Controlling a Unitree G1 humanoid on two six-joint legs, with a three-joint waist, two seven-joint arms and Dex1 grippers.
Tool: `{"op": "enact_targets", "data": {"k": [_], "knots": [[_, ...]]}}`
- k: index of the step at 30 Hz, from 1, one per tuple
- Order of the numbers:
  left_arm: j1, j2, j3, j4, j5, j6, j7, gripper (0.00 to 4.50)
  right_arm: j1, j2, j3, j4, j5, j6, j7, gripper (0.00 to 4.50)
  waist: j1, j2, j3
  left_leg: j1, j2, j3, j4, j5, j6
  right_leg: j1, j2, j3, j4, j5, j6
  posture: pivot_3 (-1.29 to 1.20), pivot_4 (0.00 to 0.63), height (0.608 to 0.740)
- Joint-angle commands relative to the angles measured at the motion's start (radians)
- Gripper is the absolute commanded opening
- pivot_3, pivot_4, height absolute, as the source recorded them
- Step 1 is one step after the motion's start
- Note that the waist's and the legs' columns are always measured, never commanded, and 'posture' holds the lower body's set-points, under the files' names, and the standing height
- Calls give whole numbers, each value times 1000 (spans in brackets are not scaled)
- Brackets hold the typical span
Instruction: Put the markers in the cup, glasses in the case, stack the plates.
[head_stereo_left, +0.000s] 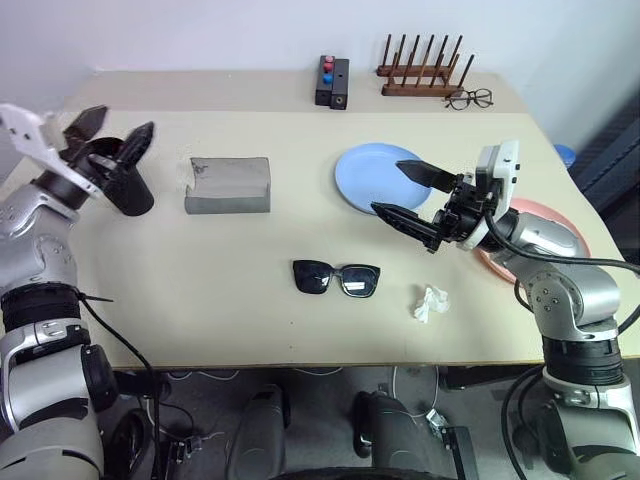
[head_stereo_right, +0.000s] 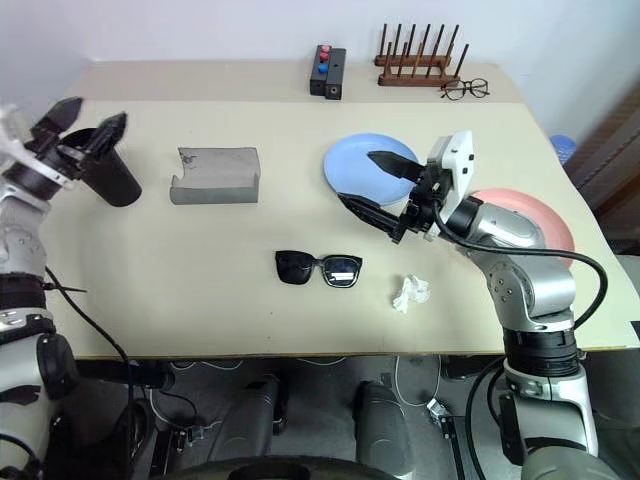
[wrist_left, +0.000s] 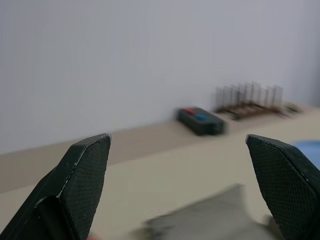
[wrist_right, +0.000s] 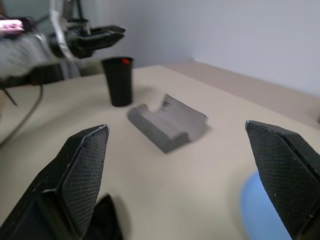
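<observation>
sunglasses (head_stereo_left: 336, 278), black and thick-framed with dark lenses, lie folded near the table's (head_stereo_left: 200, 300) front edge, apart from the grey soft pouch-like case (head_stereo_left: 228, 185) behind them. the tall matte black cup (head_stereo_right: 112, 176) stands at the left, a red marker cap (wrist_right: 125, 61) showing at its rim; the left gripper (head_stereo_left: 112, 135) hovers over it, fingers spread and empty. the right gripper (head_stereo_left: 410, 192), fingers also spread, hangs in front of the light blue round plate (head_stereo_left: 365, 170). the pink plate (head_stereo_right: 540, 222) lies under the right arm.
</observation>
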Motion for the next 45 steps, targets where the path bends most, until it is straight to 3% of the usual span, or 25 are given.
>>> {"op": "enact_targets", "data": {"k": [1, 7, 16, 26, 29, 35, 37, 45], "knots": [[-57, 31, -148, -16, 117, 10, -92, 4482, -21, -25, -8, 12, -24, -9, 5, 4500, 0, 0, 0, 0, 0, 0, 0, 0, 0, 0, 0, 0, 0, 0, 0, 0, 150, 740], [-185, -11, -273, 217, 259, -83, -127, 4482, 28, -97, -45, 42, -63, -38, 43, 4500, -1, 0, 0, 0, 0, 0, 0, 0, 0, 0, 0, 0, 0, 0, 0, 0, 150, 740], [-310, -79, -363, 552, 425, -233, -122, 4482, 82, -85, -77, -38, -50, -49, 15, 4500, 0, 0, 0, 0, 0, 0, 0, 0, 0, -1, 0, 0, 0, 0, 0, 0, 150, 740], [-342, -99, -400, 686, 542, -235, -77, 4482, 80, -86, -77, -45, -48, -48, 2, 4500, 0, 0, 0, -1, 0, 0, 0, 0, 0, -1, 0, 0, 0, 0, 0, 0, 150, 740], [-332, -103, -397, 686, 548, -238, -91, 3709, 77, -85, -73, -45, -49, -49, 2, 4500, 0, 0, 0, -1, 0, 0, 0, 0, 0, -1, 0, 0, 0, 0, 0, 0, 150, 740], [-323, -107, -381, 679, 539, -253, -102, 689, 67, -87, -65, -38, -51, -47, 9, 4500, 0, 0, 0, -1, 0, 0, 0, 0, 0, -1, 0, 0, 0, 0, 0, 0, 150, 740], [-323, -109, -374, 675, 532, -266, -105, 14, 64, -87, -61, -34, -55, -50, 11, 4500, 0, 0, 0, -1, 0, 0, 0, 0, 0, -1, 0, 0, 0, 0, 0, 0, 150, 740], [-332, -113, -331, 653, 494, -285, -176, 14, 53, -81, -49, -22, -61, -55, 17, 4500, 1, 0, 0, -1, 0, 0, 1, 0, 0, -1, 0, 0, 0, 0, 0, 0, 150, 740]]}}
